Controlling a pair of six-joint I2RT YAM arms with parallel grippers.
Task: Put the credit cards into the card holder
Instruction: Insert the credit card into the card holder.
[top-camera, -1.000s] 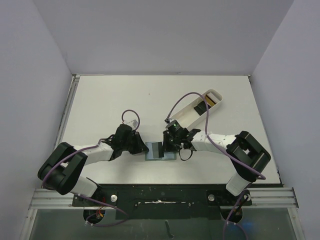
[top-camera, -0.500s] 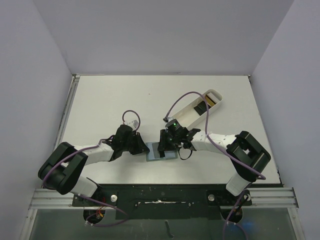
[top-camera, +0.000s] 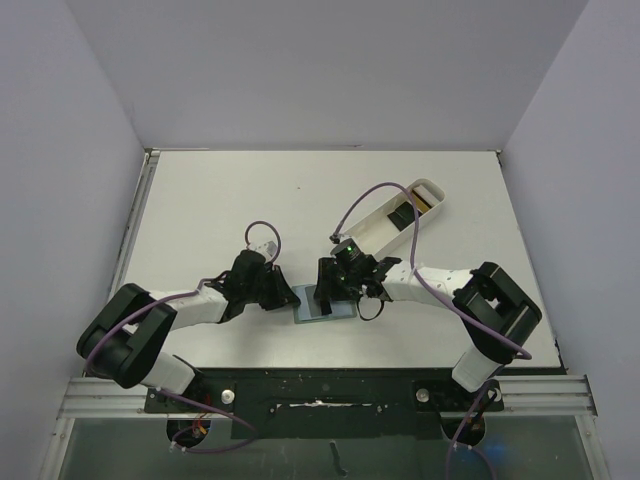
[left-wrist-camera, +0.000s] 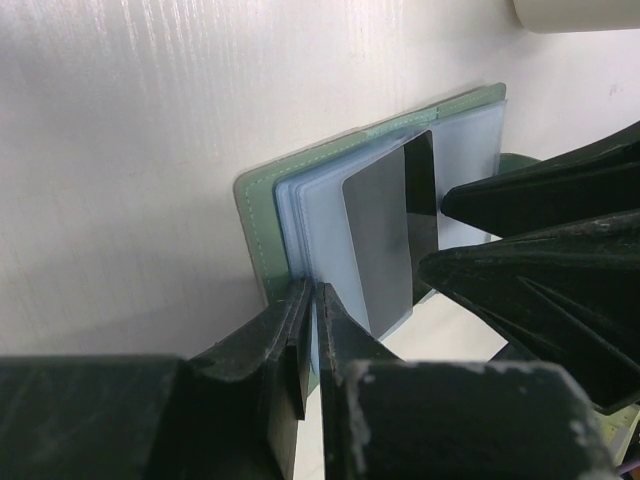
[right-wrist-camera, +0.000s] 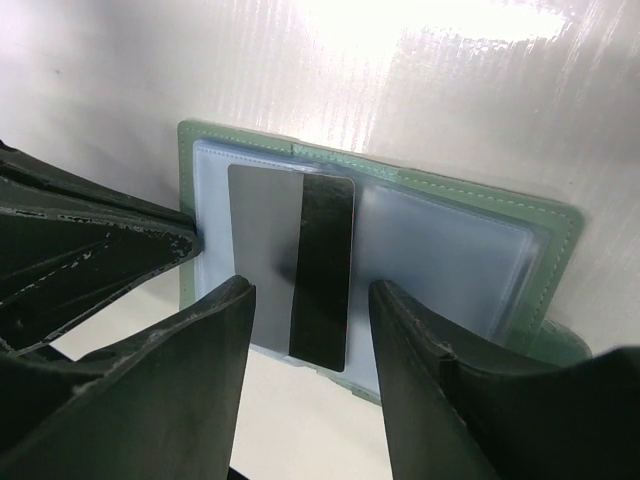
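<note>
1. My left pincer (left-wrist-camera: 310, 300) is pressed together on the edge of the card holder (left-wrist-camera: 255, 215). It pinches the bluish pocket leaves, so the open holder lies flat on the bench (top-camera: 200, 220).
2. My right pincer (right-wrist-camera: 310, 290) is spread, with one finger on each side of a black credit card (right-wrist-camera: 325, 270), and it is not gripping the card.
3. The card lies on the half of the holder nearer my left pincer. It seems to be part-way into a clear pocket, but I cannot tell how deep.
4. To do this step well, I judge the left pinch should be firm. The right pincer should lift straight up so that neither finger drags the card out. Then I should check that the card is seated.
5. More dark cards (top-camera: 405, 213) sit in the white tray (top-camera: 385, 228), close behind the holder, right of the bench's middle.
</note>
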